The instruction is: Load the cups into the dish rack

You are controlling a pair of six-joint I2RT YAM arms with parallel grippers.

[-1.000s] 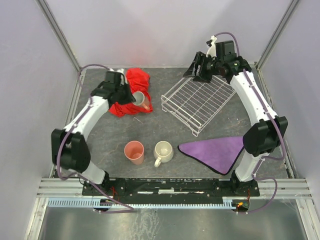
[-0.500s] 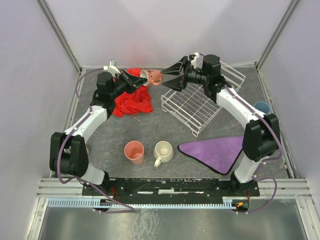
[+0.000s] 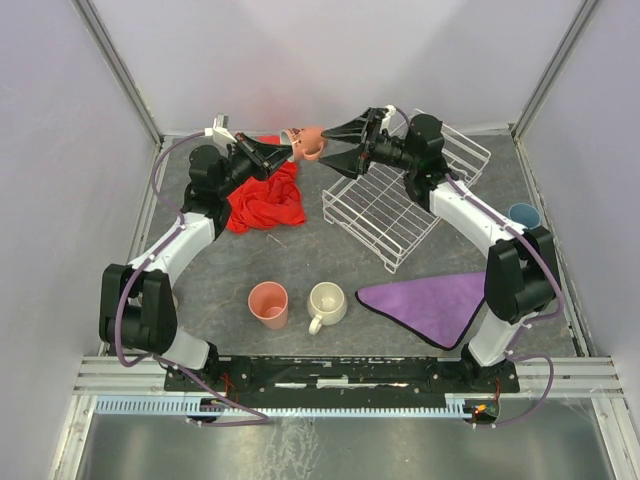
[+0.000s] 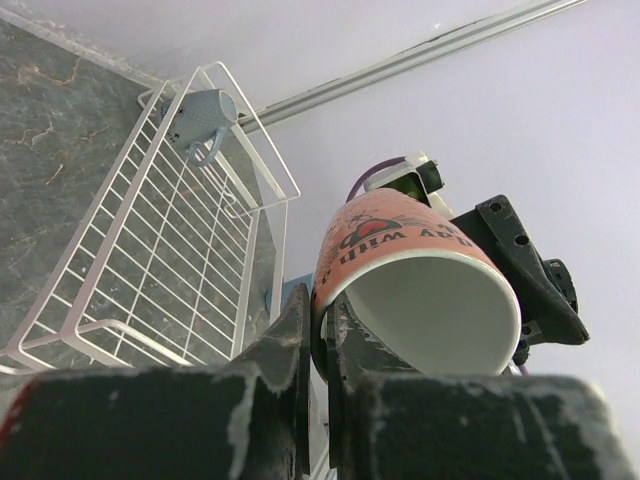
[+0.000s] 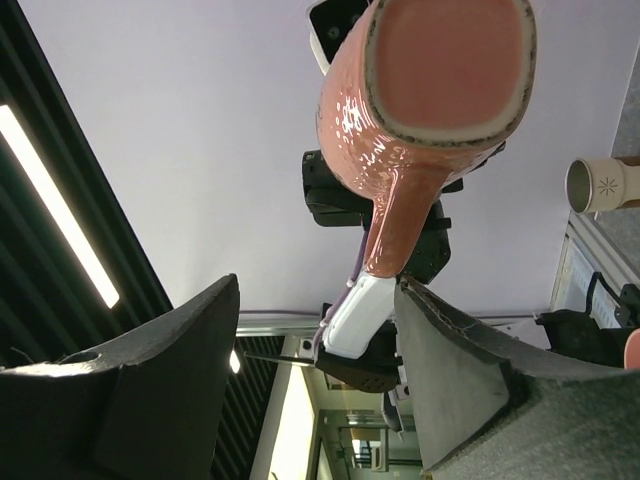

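Observation:
My left gripper (image 3: 290, 150) is shut on the rim of the orange-and-white mug (image 3: 306, 143) and holds it tilted in the air above the table's back. In the left wrist view the fingers (image 4: 296, 340) pinch the mug's wall (image 4: 400, 240). My right gripper (image 3: 328, 152) is open and faces the mug's base from the right, apart from it; its view shows the mug (image 5: 430, 100) ahead of the gripper (image 5: 315, 290). The white dish rack (image 3: 400, 205) holds a grey-blue mug (image 4: 200, 112). A salmon tumbler (image 3: 268, 303), cream mug (image 3: 326, 302) and light-blue cup (image 3: 522, 214) stand on the table.
A red cloth (image 3: 265, 200) lies under the left arm at the back left. A purple cloth (image 3: 435, 303) lies at the front right, beside the right arm's base. Frame posts stand at the table's back corners.
My left gripper lifted the mug off the red cloth and carried it up and right. My right gripper swung left from the rack's far side, open, until it faces the mug.

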